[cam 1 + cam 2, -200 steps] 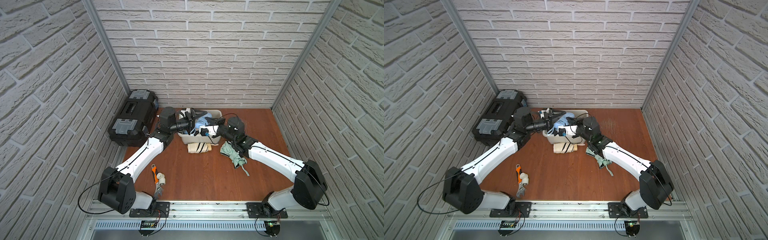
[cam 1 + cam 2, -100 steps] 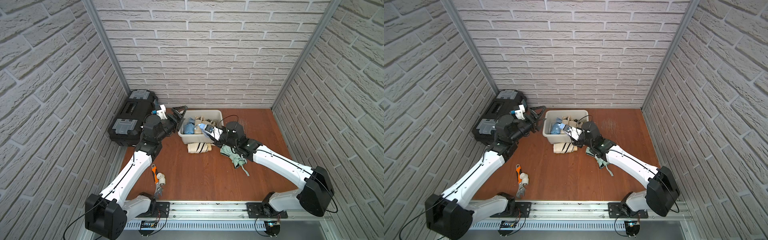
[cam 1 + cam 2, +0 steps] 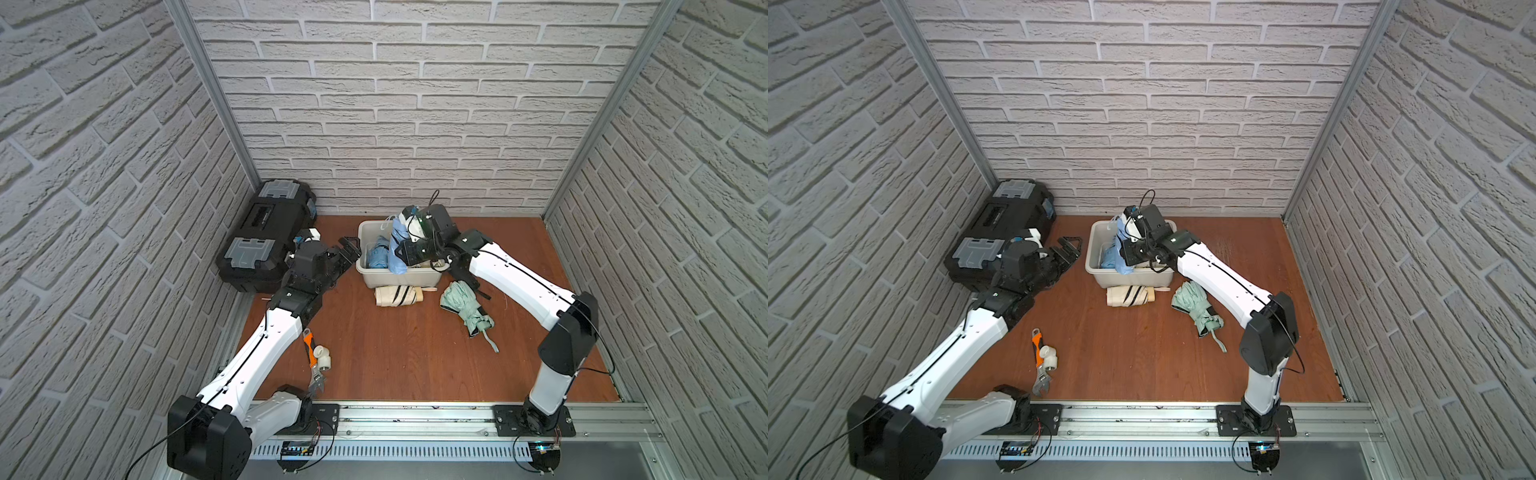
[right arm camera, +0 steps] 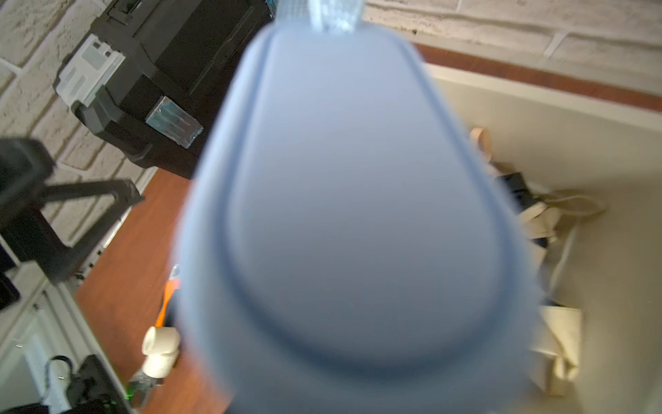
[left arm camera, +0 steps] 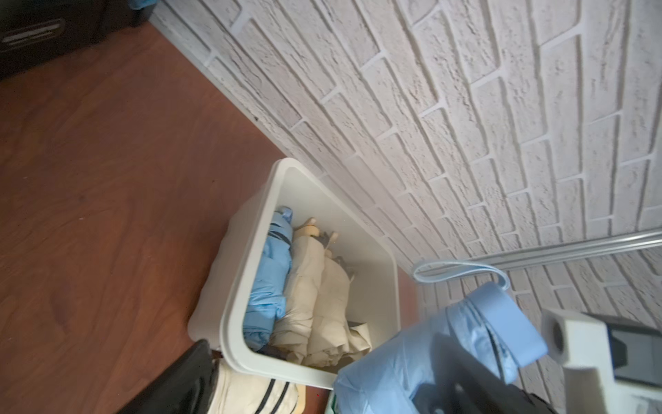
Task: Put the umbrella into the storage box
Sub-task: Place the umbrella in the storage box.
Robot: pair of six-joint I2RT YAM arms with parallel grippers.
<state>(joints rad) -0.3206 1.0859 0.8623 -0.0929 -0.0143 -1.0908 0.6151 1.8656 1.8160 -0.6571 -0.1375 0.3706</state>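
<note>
My right gripper [image 3: 411, 250] is shut on a light blue folded umbrella [image 3: 397, 249], held nearly upright over the off-white storage box [image 3: 366, 227], its lower end by the near rim. The umbrella's blurred handle end [image 4: 340, 215] fills the right wrist view and hides the jaws. In both top views my left gripper [image 3: 349, 246] stands open with nothing in it, just left of the box. Inside the box [image 5: 250, 265] lie another blue umbrella [image 5: 268, 286] and cream umbrellas [image 5: 315, 297].
A cream umbrella with black stripes [image 3: 397, 296] lies against the box's front wall, a green umbrella [image 3: 463, 305] to its right. A black toolbox [image 3: 266, 232] stands at the back left. An orange-handled wrench [image 3: 313, 365] and a white pipe fitting [image 3: 323, 359] lie near the front left.
My left arm has drawn back from over the box to its left side, still open. The right gripper has swung the blue umbrella more upright over the box.
</note>
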